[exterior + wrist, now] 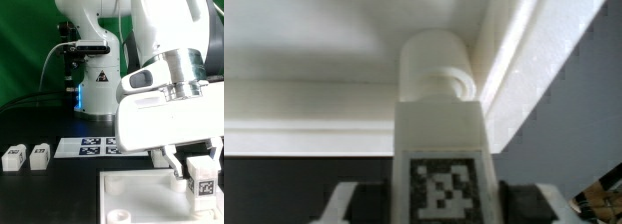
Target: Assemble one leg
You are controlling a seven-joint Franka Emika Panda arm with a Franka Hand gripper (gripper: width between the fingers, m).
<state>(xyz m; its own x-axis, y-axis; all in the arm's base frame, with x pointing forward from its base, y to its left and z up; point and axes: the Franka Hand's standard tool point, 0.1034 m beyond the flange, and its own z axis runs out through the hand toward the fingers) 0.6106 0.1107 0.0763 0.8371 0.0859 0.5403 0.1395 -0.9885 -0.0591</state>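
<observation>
the leg (203, 183) hangs in the gripper (200, 170) over the near corner of the white panel (128, 186), at the exterior view's right. the two fingers (345, 204) are closed on its tagged end, one on each side, with no gap showing. in the exterior view its long axis stands roughly upright, tag face toward that camera. in the wrist view it runs straight away from the wrist, rounded end leading toward the panel's rim. whether that end touches the panel or sits in a socket i cannot tell. to do this step well, i judge, keep the axis square to the panel, centre the rounded end on the corner socket, and let nothing slip in the pads. two more small blocks (13, 156) lie close together, beside the marker board (95, 146).
</observation>
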